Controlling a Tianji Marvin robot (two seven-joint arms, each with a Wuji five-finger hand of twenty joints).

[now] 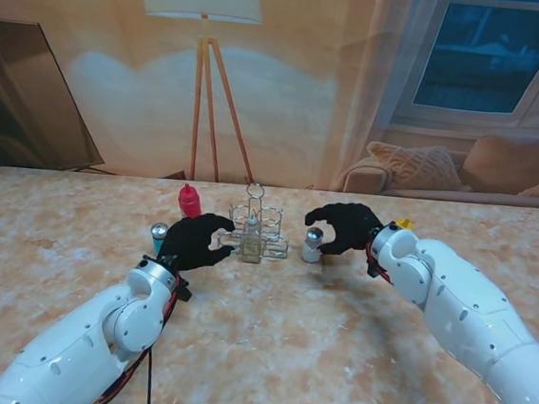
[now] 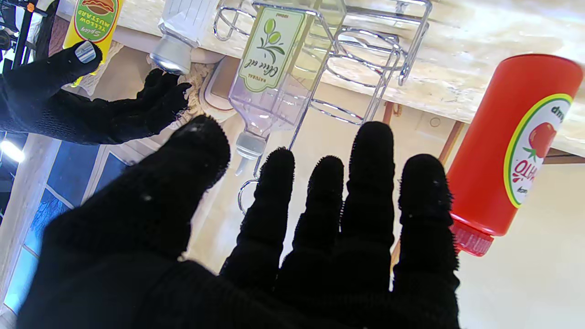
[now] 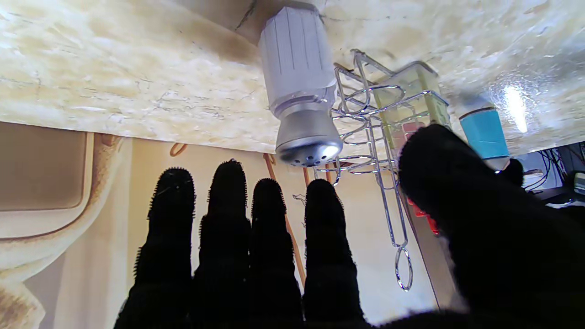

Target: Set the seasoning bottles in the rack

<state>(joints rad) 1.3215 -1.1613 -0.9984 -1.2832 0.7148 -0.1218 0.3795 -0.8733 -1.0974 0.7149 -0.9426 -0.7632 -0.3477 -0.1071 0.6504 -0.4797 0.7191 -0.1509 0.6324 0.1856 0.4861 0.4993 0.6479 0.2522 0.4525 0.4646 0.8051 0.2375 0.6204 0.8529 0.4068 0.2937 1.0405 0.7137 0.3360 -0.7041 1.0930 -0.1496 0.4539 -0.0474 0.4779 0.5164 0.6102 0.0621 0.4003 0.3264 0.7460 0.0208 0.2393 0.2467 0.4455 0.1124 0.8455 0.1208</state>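
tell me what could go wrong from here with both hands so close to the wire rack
1. The right hand is open around the white shaker with a silver cap, which stands right beside the chrome wire rack; a loose close could tip it against the wires.
2. The left hand, open, sits close to the rack, which already holds the clear olive oil bottle; a nudge might shift the rack.
3. The red ketchup bottle stands just beyond the left fingers.

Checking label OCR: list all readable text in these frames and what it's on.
"Spicy YELLOW MUSTARD" on the yellow mustard bottle.
"NATURAL Olive oil" on the clear oil bottle in the wire rack; small print on its label is unreadable.
Ketchup bottle: label cut off, only partial letters.
Nothing readable in the stand view.
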